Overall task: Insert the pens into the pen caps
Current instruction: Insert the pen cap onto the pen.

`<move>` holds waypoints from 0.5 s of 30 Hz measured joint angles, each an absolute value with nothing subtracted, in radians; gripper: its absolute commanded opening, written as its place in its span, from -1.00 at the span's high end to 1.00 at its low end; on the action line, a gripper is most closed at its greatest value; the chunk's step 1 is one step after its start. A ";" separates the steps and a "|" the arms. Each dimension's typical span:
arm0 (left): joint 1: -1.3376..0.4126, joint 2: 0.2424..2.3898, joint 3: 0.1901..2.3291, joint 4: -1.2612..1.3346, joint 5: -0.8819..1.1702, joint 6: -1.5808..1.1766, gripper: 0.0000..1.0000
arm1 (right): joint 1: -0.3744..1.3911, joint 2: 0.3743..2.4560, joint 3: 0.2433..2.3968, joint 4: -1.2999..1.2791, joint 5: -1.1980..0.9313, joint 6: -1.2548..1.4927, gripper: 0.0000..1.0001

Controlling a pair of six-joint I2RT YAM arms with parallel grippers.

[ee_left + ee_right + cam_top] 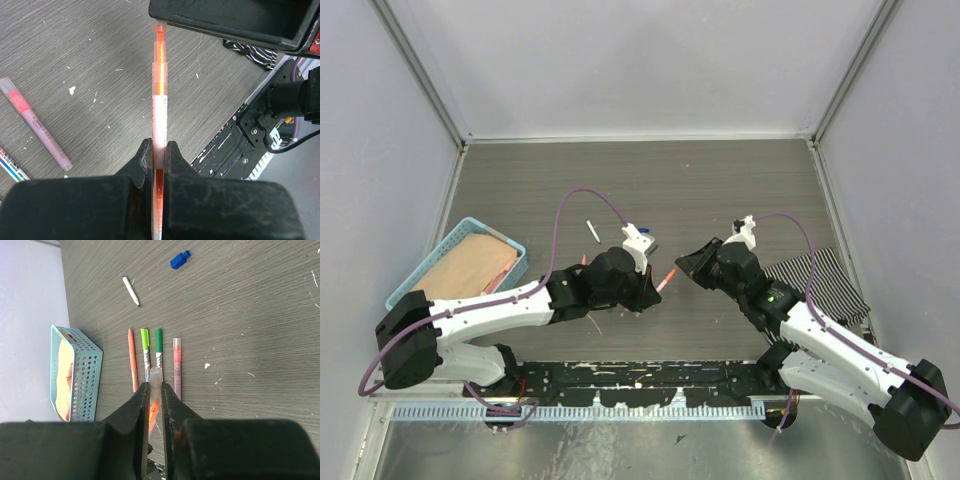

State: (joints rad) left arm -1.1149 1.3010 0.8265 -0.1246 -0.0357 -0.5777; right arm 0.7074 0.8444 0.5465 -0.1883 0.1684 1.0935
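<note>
From above, the two arms meet over the middle of the grey tabletop (720, 190). The left hand (653, 286) holds an orange-tipped pen (667, 280) off the surface, its tip aimed at the right hand (686, 266) just beside it. A white pen (592, 230) lies alone farther back, a teal basket (510, 262) sits at the left, and a striped cloth (825, 280) lies under the right arm.

In the left wrist view, the left hand (159, 150) is clamped narrow on the pen's pale barrel. The orange tip reaches the underside of the right hand. A pink pen (40, 127) lies on the tabletop to the left.

In the right wrist view, the right hand (155, 387) is pinched narrow on a pale cap (156, 377), with orange showing between its fingers. On the tabletop beyond lie an orange pen (132, 360), a light-green pen (145, 347), a dark-green pen (158, 346) and the pink pen side by side. A blue cap (179, 260) lies farther off.
</note>
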 measured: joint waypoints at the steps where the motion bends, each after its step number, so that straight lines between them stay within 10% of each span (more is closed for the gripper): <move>1: -1.115 1.301 0.826 -0.124 -0.036 -0.578 1.00 | 0.707 0.844 0.546 -0.188 0.165 1.093 0.99; 15: -1.115 1.305 0.826 -0.118 -0.036 -0.578 1.00 | 0.707 0.844 0.546 -0.189 0.139 1.078 0.99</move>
State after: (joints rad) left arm -1.1149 1.3048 0.8265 -0.1177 -0.0357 -0.5777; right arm 0.7074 0.8444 0.5465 -0.1886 0.1390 1.0782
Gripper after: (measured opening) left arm 0.052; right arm 0.179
